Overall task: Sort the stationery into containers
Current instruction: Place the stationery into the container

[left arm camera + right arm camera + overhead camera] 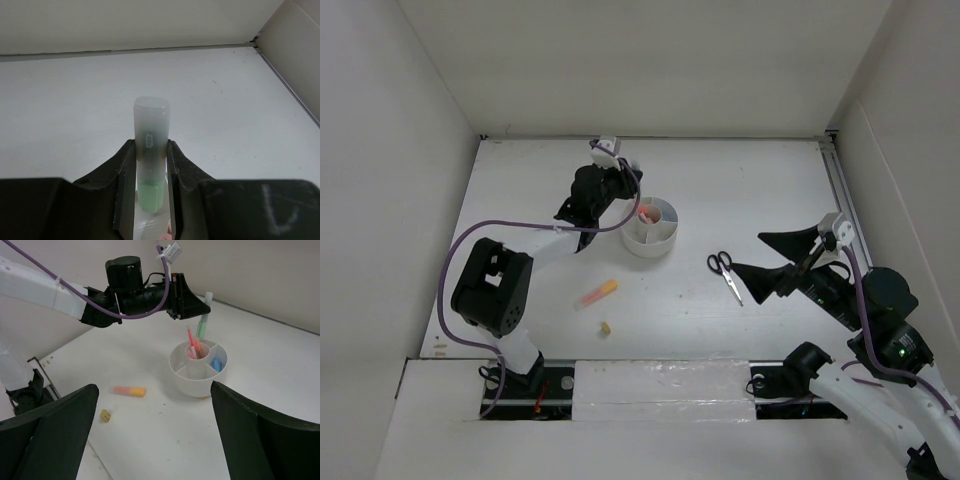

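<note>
Over the far-left rim of the white organizer [197,382], my left gripper [150,148] has its jaws pinching the green highlighter [151,130] by the middle of its barrel. The wrist view shows the pale translucent cap poking out past the fingertips. From the right wrist view, the highlighter hangs nearly upright, cap end up and green end down. It is lifted above the rim and not inside any compartment, though I cannot tell exactly which wedge it is over. Pink and red pens [192,342] stand leaning in the central cup, and a blue highlighter [216,364] lies in one wedge on the side nearer my right arm. Out on the counter [740,190], an orange highlighter [597,294] lies flat, near and left of the organizer and well apart from it. The small yellowish eraser bit [605,327] sits a little closer to the arm bases. Right of the organizer, the black-handled scissors [725,272] lie closed, handles toward the organizer and blades pointing back toward me. My right gripper [748,254] hovers high above the counter, well clear of them, with its jaws spread wide and nothing between them.
</note>
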